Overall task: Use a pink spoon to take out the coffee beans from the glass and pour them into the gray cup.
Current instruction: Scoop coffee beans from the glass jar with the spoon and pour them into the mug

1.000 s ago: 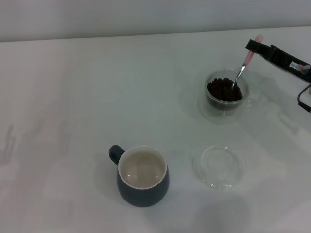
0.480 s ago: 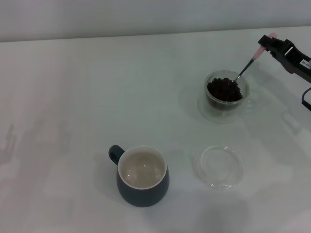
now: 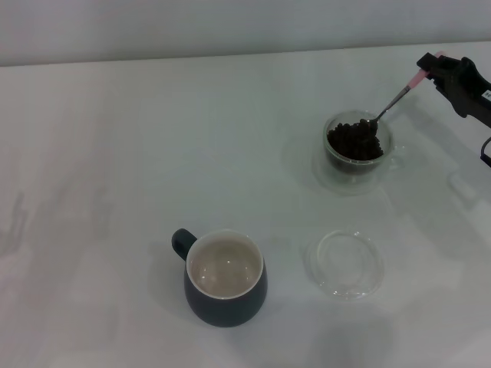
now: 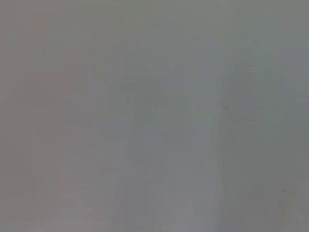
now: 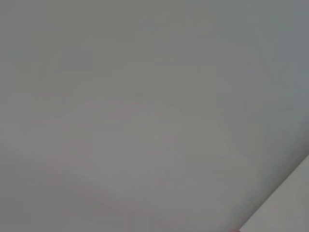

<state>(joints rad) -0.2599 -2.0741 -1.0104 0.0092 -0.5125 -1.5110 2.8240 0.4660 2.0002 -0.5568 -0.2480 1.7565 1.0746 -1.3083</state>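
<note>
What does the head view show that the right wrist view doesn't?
Only the head view shows the work: the right hand gripping the pink spoon by its handle, its bowl down in the coffee beans in the glass; the gray cup, with no beans inside; and a clear dish on the table. Only the right wrist view shows a pale corner at its edge, too vague to name. Both share plain pale surface. The left hand appears in neither.

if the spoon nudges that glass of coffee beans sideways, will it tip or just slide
Probably slide: the glass looks squat and wide, with the coffee beans weighing it low. The table looks smooth, so it may skid. Being glass, it is likely fragile.
</note>
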